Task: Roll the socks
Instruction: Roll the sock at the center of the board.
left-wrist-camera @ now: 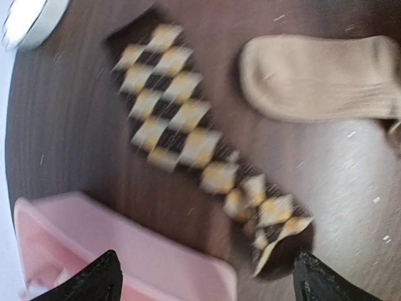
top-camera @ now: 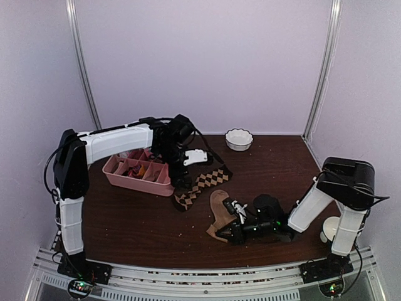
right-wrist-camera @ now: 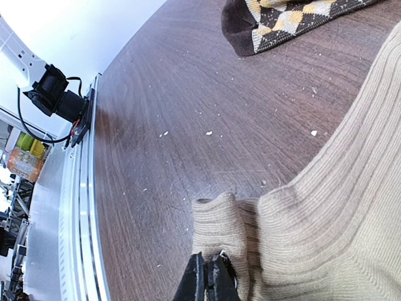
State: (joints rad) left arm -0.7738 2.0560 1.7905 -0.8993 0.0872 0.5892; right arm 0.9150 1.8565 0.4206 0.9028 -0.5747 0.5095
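The dark brown sock with tan argyle diamonds (top-camera: 203,184) lies flat and slanted in the middle of the table, beside the pink tray. My left gripper (top-camera: 182,179) hovers over its near-left end. In the left wrist view that gripper (left-wrist-camera: 210,290) is open wide, and the argyle sock (left-wrist-camera: 182,132) has its dark end near the right fingertip (left-wrist-camera: 322,282), untouched. The plain tan sock (top-camera: 219,212) lies just in front of it. My right gripper (top-camera: 227,231) is low at the tan sock's near end. In the right wrist view the right gripper (right-wrist-camera: 210,280) is shut on a bunched fold of the tan sock (right-wrist-camera: 326,207).
A pink divided tray (top-camera: 139,180) with small colourful bundles stands at the left, touching the left gripper's area, and its rim (left-wrist-camera: 125,241) shows under the left fingers. A white bowl (top-camera: 239,139) sits at the back. A metal rail (top-camera: 188,276) runs along the near edge.
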